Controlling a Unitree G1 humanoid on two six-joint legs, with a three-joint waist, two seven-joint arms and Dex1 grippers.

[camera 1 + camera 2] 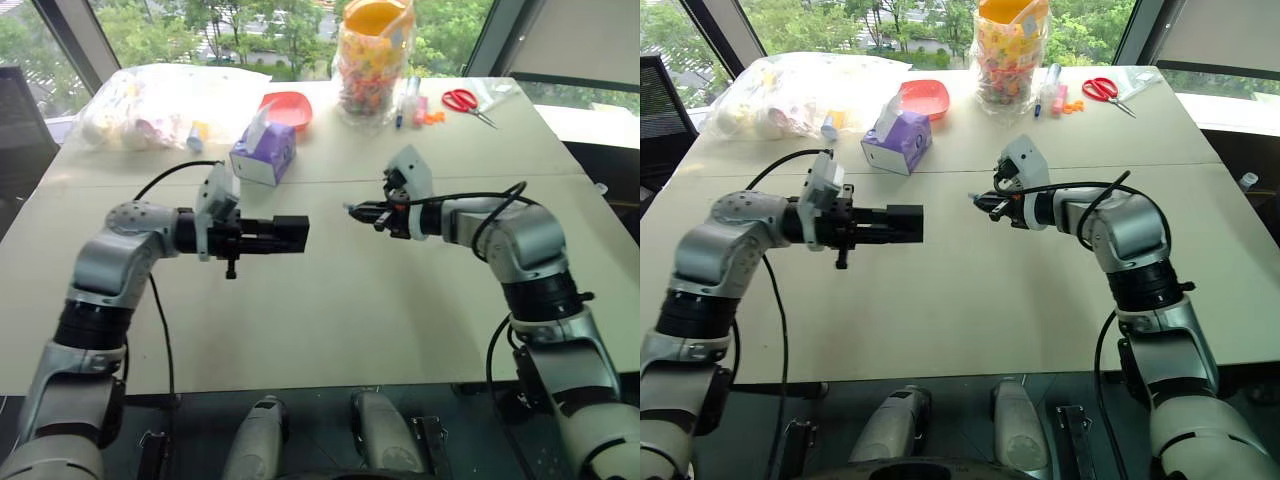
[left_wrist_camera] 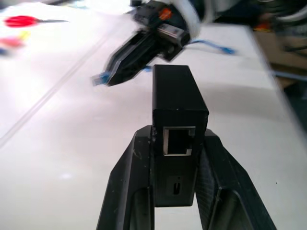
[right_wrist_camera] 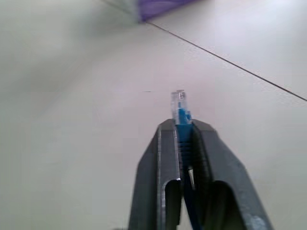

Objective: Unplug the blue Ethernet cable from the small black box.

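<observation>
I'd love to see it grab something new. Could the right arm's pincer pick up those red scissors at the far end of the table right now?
Probably not as things stand: the right pincer is shut on the blue cable's plug, so it would have to let go first. The bare table up to the scissors looks free.

Both arms reached inward above the table, the left gripper (image 1: pixel 285 236) and right gripper (image 1: pixel 358 211) clamped shut, tips facing, apart.

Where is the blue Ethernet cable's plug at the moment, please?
The clear plug is pinched in the right claw, held above the table, apart from the small black box in the left claw.
</observation>
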